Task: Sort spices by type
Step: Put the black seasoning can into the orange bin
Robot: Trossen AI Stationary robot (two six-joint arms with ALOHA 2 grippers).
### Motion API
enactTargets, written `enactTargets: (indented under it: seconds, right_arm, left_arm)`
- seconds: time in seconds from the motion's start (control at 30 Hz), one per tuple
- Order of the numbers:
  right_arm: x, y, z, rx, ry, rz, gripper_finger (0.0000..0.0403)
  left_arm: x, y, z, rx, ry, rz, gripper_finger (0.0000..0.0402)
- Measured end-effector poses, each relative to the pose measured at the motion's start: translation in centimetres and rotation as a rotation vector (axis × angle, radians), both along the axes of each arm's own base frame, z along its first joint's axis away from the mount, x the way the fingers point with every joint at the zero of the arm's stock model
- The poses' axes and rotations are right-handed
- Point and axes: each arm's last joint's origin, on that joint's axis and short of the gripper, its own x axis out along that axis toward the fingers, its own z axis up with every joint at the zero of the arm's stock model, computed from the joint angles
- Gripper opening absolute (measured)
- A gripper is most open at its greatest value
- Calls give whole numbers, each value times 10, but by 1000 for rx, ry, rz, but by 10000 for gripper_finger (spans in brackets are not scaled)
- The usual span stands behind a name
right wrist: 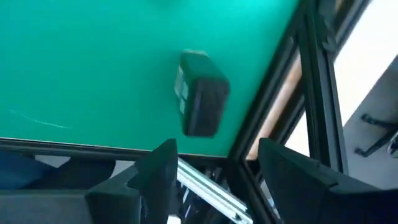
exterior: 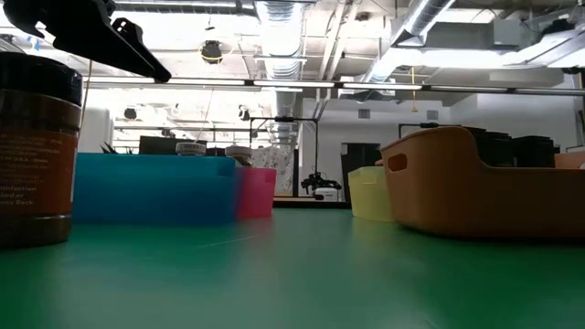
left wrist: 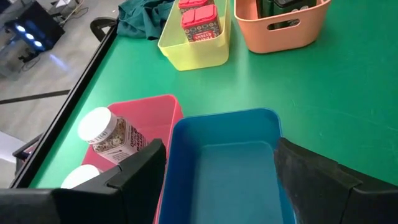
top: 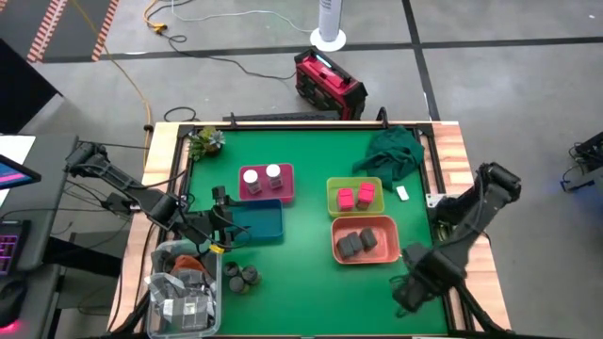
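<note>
Left gripper (top: 223, 235): fingers spread wide, holding nothing, hovering at the near edge of the blue tray (top: 256, 223), left of bench centre. In its wrist view both fingers (left wrist: 140, 174) straddle the blue tray's width, and the tray's inside is bare.

Right gripper (top: 407, 292): fingers apart, nothing between them, over the near right corner of the bench. Its wrist view shows 1 dark grey box (right wrist: 202, 101) lying loose on the mat just beside the bench's edge rail, not touched.

Spices:
- 2 white-capped jars (top: 262, 175) in the pink tray (top: 267, 193), toward the far edge, touching the blue tray's far side.
- 2 pink boxes (top: 355, 196) in the yellow-green tray (top: 334, 202), right of centre.
- 3 dark grey boxes (top: 355, 243) in the salmon tray (top: 388, 247), just nearside of the yellow-green one.
- 3 dark round tins (top: 239, 276) on the mat near the near left corner, beside the clear bin (top: 184, 301).

Surface: green mat (top: 311, 292) on a wood-edged bench. Green cloth (top: 391, 155) at the far right corner, small plant (top: 205, 141) at the far left corner.

Room: grey floor, red case (top: 328, 83) beyond the far edge, ducting overhead in the low view.

Labels: jar and pink box prints too small to read.
</note>
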Motion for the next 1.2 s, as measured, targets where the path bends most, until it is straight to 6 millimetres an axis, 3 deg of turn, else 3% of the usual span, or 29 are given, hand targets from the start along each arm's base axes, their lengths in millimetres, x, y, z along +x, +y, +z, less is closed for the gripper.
enactTargets:
  seconds: [0.27,0.5,1.2]
  right_arm:
    - [-28,25,-1,-68,-17,-95,256]
    - [-26,21,-31,-122,-55,-95,256]
    - [-30,19,-88,-73,-137,-75,246]
  left_arm:
    - [0,0,0,1,3,-8,283]
    - [0,0,0,0,4,-11,283]
    - [0,0,-1,-17,14,-19,283]
